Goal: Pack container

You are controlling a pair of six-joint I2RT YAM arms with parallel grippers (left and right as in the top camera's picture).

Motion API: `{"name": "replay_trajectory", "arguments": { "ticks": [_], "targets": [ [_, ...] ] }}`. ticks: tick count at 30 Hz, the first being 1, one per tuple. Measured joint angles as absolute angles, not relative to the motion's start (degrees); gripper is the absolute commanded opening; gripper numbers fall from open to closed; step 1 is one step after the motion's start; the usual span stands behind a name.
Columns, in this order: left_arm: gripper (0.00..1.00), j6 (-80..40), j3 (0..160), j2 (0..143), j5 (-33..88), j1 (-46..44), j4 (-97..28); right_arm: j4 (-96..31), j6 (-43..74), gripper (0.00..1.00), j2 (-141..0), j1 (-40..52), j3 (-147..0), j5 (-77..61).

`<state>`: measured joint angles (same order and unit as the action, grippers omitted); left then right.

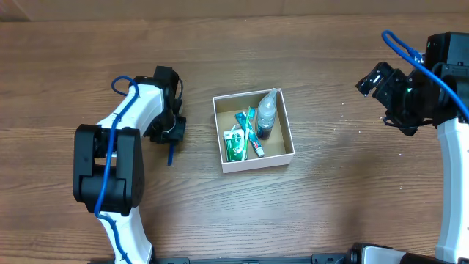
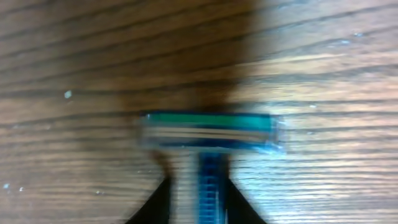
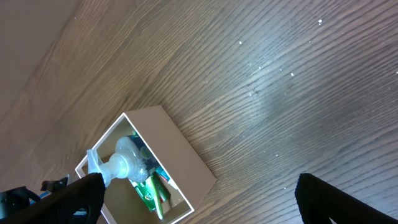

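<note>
Container [image 1: 258,162] on brown wood-grain table [image 1: 330,213]

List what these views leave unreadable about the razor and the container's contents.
Left wrist: razor blurred, blades indistinct; handle cut off below.
Overhead: left gripper covers most of the razor.
Overhead: print on the green packet in the container too small to read.
Right wrist: bottle hides items beneath it.
</note>
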<state>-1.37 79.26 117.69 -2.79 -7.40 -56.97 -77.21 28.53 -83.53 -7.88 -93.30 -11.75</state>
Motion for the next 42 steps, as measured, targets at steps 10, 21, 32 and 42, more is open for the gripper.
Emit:
{"name": "replay_trajectory", "arguments": {
  "ticks": [10, 21, 32, 42],
  "targets": [
    [0.04, -1.76, 98.21, 110.78, 6.83, -10.39, -71.75, -77.21, 28.51, 1.0, -83.53, -7.88, -93.3, -11.77],
    [0.65, -14.15, 94.28, 108.77, 8.91, -29.91, -58.33, -77.23, 28.56, 1.0, -83.53, -7.88, -93.3, -11.79],
    [0.84, -13.3, 113.84, 91.74, -3.62, -14.76, -87.74, -72.58, 23.4, 1.0, -83.53, -7.88, -93.3, -13.47],
    [1.0, -12.97, 114.02, 71.72, -7.25, -5.1, -94.26, -66.52, 12.82, 1.0, -57.3, -5.91, -93.54, -17.58]
  ]
}}
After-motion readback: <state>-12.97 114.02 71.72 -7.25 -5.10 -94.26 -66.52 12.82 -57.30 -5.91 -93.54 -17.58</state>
